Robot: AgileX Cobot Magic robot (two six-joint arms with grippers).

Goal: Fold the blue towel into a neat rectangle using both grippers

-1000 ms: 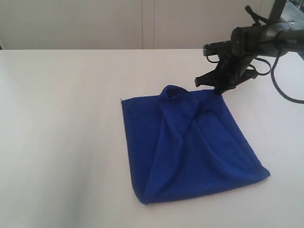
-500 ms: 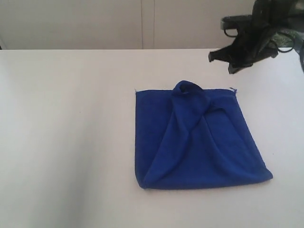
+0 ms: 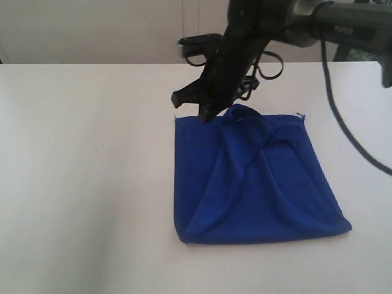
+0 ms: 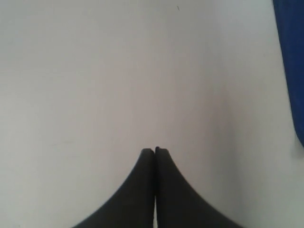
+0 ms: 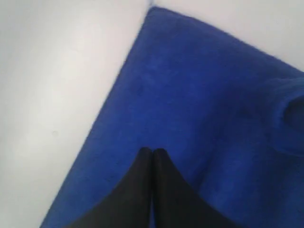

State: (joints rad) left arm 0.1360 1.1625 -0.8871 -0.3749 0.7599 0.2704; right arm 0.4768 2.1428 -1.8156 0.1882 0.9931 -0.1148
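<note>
The blue towel (image 3: pixel 257 184) lies on the white table (image 3: pixel 79 171), folded into a rough square with diagonal creases and a raised bunch (image 3: pixel 245 119) at the middle of its far edge. My right gripper (image 3: pixel 204 115) reaches across and hovers at the towel's far left corner. In the right wrist view the right gripper (image 5: pixel 152 150) is shut with nothing in it, over the towel (image 5: pixel 199 95) near its edge. My left gripper (image 4: pixel 155 149) is shut over bare table, with a strip of towel (image 4: pixel 290 71) off to one side. It does not show in the exterior view.
A pale wall (image 3: pixel 122 30) runs behind the table's far edge. The right arm's cable (image 3: pixel 343 128) loops over the table to the right of the towel. A tiny tag (image 3: pixel 300 114) sticks out at the towel's far right corner.
The right arm has swung from the far right, past the towel's far edge, to its far left corner. A second ago the towel lay skewed; its far edge now lies straight.
</note>
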